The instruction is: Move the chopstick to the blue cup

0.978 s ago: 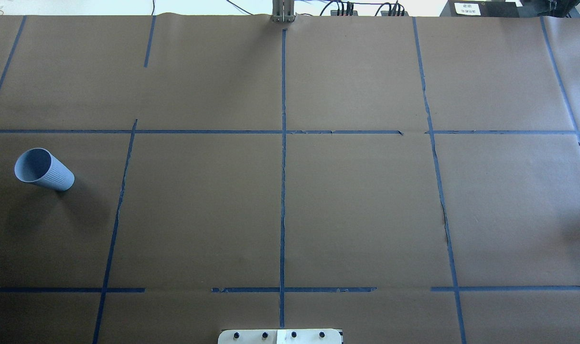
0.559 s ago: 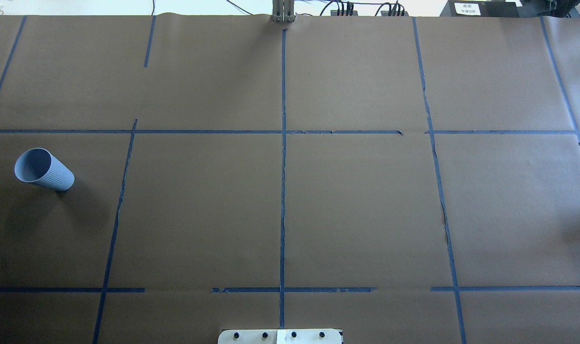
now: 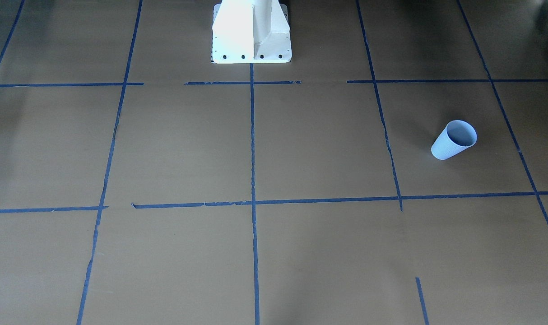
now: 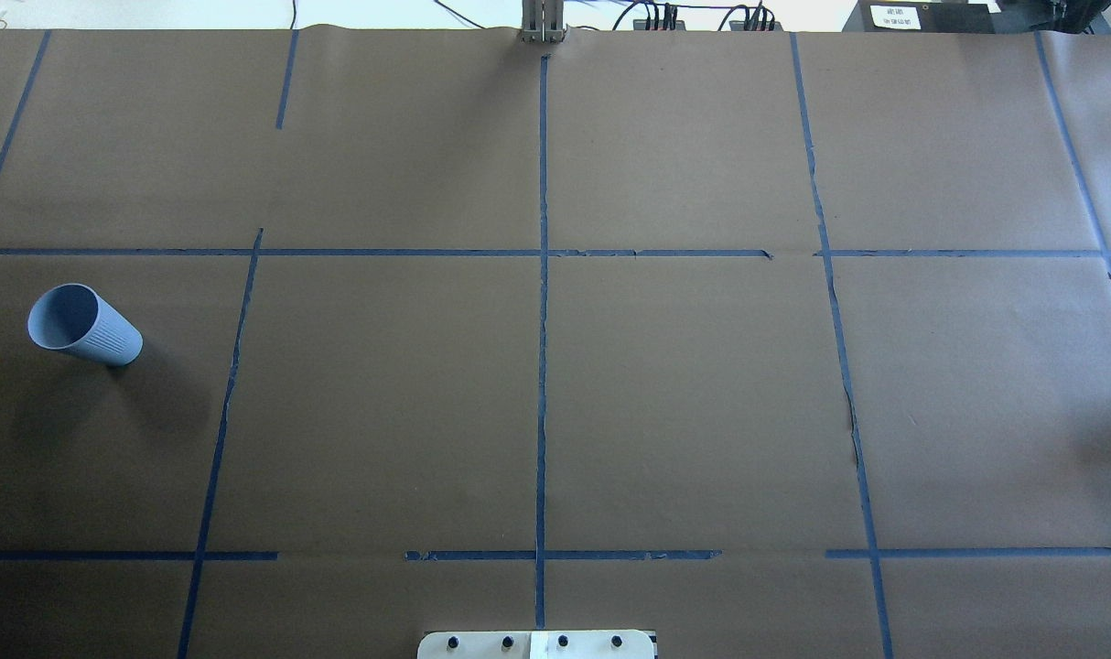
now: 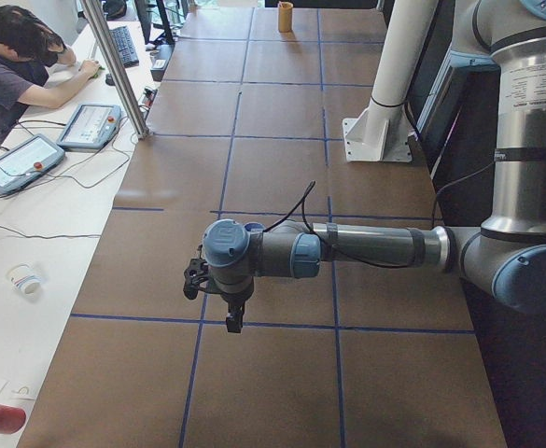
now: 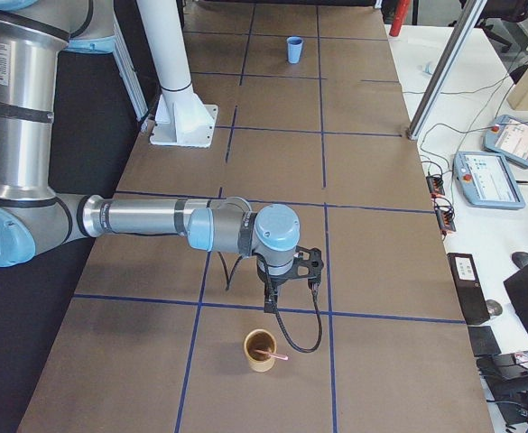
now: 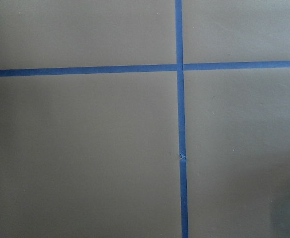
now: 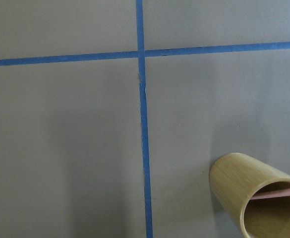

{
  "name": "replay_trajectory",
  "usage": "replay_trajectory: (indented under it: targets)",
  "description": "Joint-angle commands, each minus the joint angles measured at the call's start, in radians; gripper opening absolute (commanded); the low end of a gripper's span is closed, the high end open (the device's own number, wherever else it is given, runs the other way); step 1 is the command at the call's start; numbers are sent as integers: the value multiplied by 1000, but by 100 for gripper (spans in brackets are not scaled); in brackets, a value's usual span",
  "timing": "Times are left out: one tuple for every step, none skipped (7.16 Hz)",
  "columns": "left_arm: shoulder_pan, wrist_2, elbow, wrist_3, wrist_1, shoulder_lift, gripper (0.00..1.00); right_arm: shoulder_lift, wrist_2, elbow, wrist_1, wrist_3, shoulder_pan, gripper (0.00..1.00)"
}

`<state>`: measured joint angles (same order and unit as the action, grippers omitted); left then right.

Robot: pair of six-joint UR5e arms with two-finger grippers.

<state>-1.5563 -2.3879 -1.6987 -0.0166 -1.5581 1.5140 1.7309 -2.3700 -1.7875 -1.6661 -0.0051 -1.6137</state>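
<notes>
Jaws, left gripper (image 5: 233, 323): we see it only from the table-end camera on that side, pointing down over the brown paper near a crossing of blue tape lines (image 4: 543, 366). Whether the jaws are apart or together we cannot tell

Jaws, right gripper (image 6: 268, 308): seen only from the opposite table end, pointing down just on the far side of the bamboo cup (image 6: 260, 363). Apart or together, again we cannot tell

Item 1, chopstick (image 6: 278, 356): thin and pinkish-red. We find it leaning inside the bamboo cup, with its upper end jutting past the rim to the right. The right wrist view gives us a pink strip of it (image 8: 278, 191) in the mouth of that cup (image 8: 231, 181). It is apart from both grippers

Item 2, blue cup (image 4: 86, 326): pale and ribbed, standing upright on the left part of the table. We also log it in the front-facing view (image 3: 453, 141), and small at the far end of the right-end view (image 6: 294, 50). It is well apart from the bamboo cup

Item 3, table (image 4: 702, 394): covered in brown paper with a grid of tape

Item 4, white base plate (image 3: 251, 47): at the robot's edge, on the centre line

Item 5, person (image 5: 16, 70): seated at the side desk, far left in the left-end view
</notes>
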Motion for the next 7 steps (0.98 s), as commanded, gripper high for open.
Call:
replay_trajectory:
  targets:
    - [163, -4, -108, -389, -144, -1, 100, -1, 0, -3, 0, 1, 0, 100]
    - [250, 2, -102, -575, -274, -2, 100, -2, 0, -4, 2, 1, 0, 100]
    - [331, 10, -84, -674, -343, 0, 100, -5, 0, -4, 2, 1, 0, 100]
    - [356, 21, -79, -703, -368, 5, 100, -5, 0, -6, 2, -1, 0, 100]
    - [375, 27, -73, -715, -370, 8, 100, -5, 0, -10, 2, -1, 0, 100]
    - [383, 33, -62, -715, -372, 14, 100, -4, 0, -9, 0, -1, 0, 100]
    - [422, 35, -41, -715, -376, 21, 100, -2, 0, -10, 2, -1, 0, 100]
